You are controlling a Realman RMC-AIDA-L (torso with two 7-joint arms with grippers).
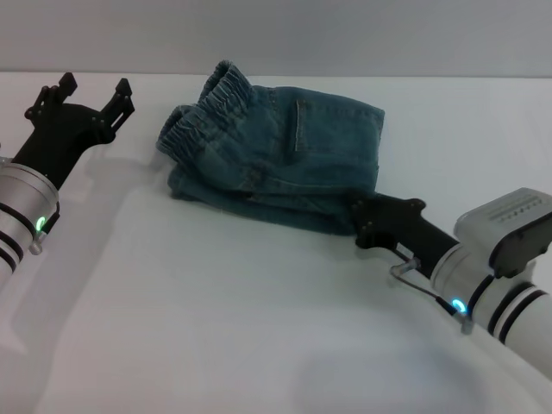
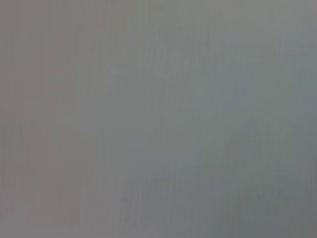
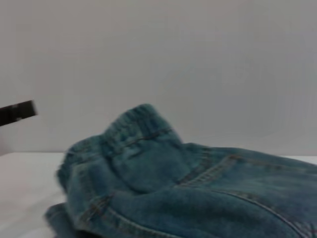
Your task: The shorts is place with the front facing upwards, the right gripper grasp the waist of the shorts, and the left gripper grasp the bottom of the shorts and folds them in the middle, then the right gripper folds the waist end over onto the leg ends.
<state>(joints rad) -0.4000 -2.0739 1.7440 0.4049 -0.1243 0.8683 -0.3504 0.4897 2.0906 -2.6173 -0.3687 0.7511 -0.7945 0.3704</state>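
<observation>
The denim shorts (image 1: 285, 151) lie folded in a compact stack on the white table (image 1: 216, 319). Their ruffled waist (image 1: 203, 108) is on top at the stack's left end and rises up in the right wrist view (image 3: 138, 124). A lower denim layer (image 1: 190, 185) peeks out beneath it; I cannot make out the leg hems. The left gripper (image 1: 95, 86) is open, raised to the left of the shorts and apart from them. The right gripper (image 1: 358, 222) sits low at the stack's near right corner, its tips against the denim edge.
The table's far edge meets a grey wall (image 1: 388, 34) just behind the shorts. The left wrist view shows only plain grey. A black bar (image 3: 17, 113), probably a finger of the left gripper, shows at the edge of the right wrist view.
</observation>
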